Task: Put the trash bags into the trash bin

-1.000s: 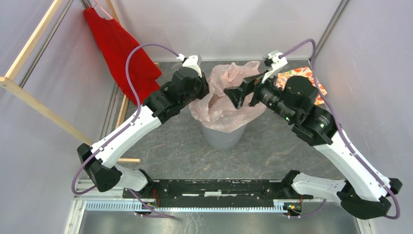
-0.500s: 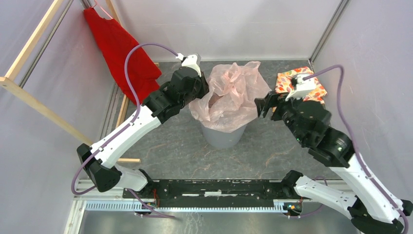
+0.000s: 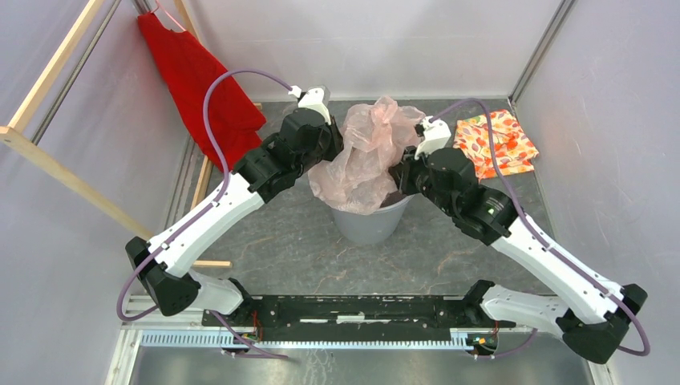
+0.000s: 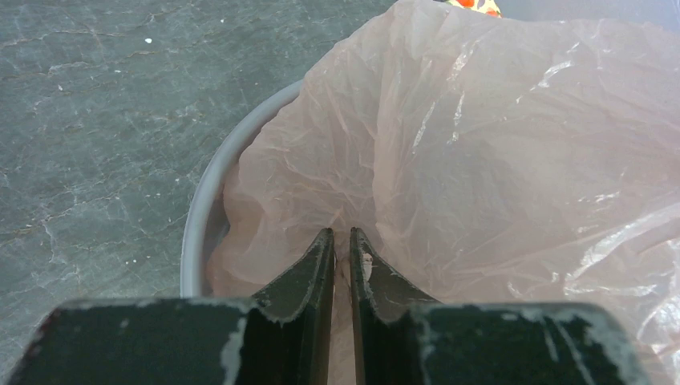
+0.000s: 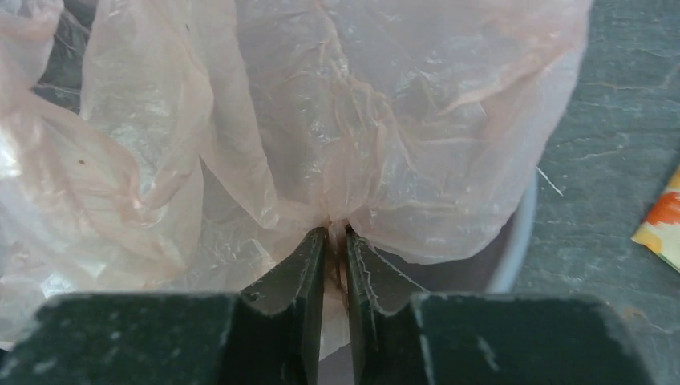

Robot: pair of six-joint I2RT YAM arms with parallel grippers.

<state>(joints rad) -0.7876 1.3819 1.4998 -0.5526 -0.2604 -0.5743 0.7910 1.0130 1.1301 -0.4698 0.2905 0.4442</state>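
The pale pink crinkly trash bag [image 3: 365, 156] is bunched over the mouth of the round grey trash bin [image 3: 367, 224] at the table's middle. My left gripper [image 3: 330, 154] is at the bin's left rim, shut on a fold of the bag [image 4: 481, 144], with the bin rim [image 4: 210, 180] to its left. At the right rim, my right gripper [image 3: 398, 178] is shut on another fold of the bag [image 5: 321, 96], pinched between its tips [image 5: 335, 233]. The bin rim [image 5: 517, 241] shows beside it. The bag hides most of the bin's inside.
An orange floral folded cloth [image 3: 493, 143] lies at the back right. A red garment [image 3: 196, 84] hangs from a wooden frame [image 3: 48, 156] on the left. Grey walls close in on the left, back and right of the table.
The right arm swung away to the right, then came back to the bin's right rim and closed its jaws on the bag. The left gripper has kept its hold.
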